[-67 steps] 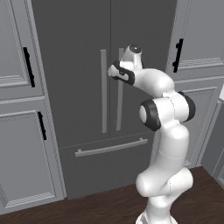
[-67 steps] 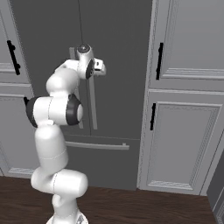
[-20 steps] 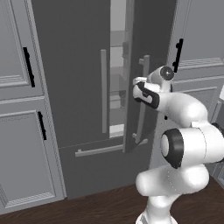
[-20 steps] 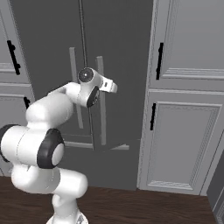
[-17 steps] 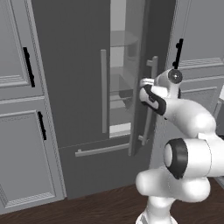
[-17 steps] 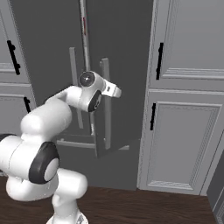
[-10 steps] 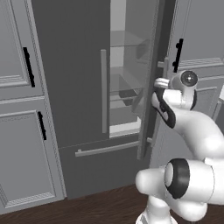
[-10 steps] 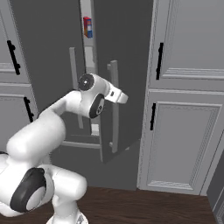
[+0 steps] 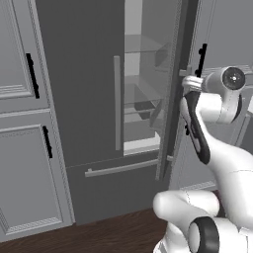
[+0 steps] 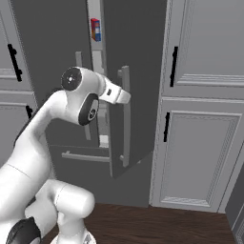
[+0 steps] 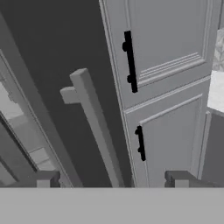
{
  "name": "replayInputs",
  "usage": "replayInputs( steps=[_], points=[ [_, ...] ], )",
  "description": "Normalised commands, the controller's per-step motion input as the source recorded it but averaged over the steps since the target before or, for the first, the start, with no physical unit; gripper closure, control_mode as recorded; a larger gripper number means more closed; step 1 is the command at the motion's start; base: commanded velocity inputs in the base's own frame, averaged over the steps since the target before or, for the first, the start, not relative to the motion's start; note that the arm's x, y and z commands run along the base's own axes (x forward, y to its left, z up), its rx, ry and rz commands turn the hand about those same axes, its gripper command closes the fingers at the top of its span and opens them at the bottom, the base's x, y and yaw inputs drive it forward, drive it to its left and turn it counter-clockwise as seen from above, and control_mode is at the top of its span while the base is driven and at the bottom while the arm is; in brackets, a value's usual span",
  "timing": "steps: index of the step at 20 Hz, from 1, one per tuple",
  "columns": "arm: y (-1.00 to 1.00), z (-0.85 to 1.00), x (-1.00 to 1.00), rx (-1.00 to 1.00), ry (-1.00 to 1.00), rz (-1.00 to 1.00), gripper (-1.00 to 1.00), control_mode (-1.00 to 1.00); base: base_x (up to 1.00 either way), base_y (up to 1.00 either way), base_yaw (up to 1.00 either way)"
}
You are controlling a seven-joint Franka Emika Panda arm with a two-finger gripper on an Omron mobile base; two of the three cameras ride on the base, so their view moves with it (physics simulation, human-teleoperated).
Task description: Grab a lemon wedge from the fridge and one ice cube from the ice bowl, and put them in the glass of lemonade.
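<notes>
Kitchen, fridge [image 9: 89, 99] (door ajar), panelled cabinets [image 10: 205, 95]

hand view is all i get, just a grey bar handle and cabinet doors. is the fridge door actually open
Observer: Yes. In the left base view the right fridge door stands swung out, and lit glass shelves show inside.
Operator: anything on the shelves
Observer: The right base view shows a small red and blue carton high up in the opening; I cannot make out a lemon wedge.
Operator: am i still gripping the handle
Observer: No. In the right base view the gripper sits beside the door's bar handle, and in your view its tips stand wide apart with the handle between them, untouched.
</notes>
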Motion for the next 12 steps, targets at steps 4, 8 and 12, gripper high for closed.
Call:
replayInputs(
  steps=[4, 8, 12],
  points=[
    [1.00, 0.54, -0.24, -0.16, 0.20, 0.12, -1.00, -1.00, 0.00, 0.00, 0.00],
    [0.98, -0.02, 0.46, -0.30, 0.27, 0.02, -1.00, -1.00, 0.00, 0.00, 0.00],
    [0.63, -0.39, 0.93, -0.36, 0.23, -0.02, -1.00, -1.00, 0.00, 0.00, 0.00]
  ],
)
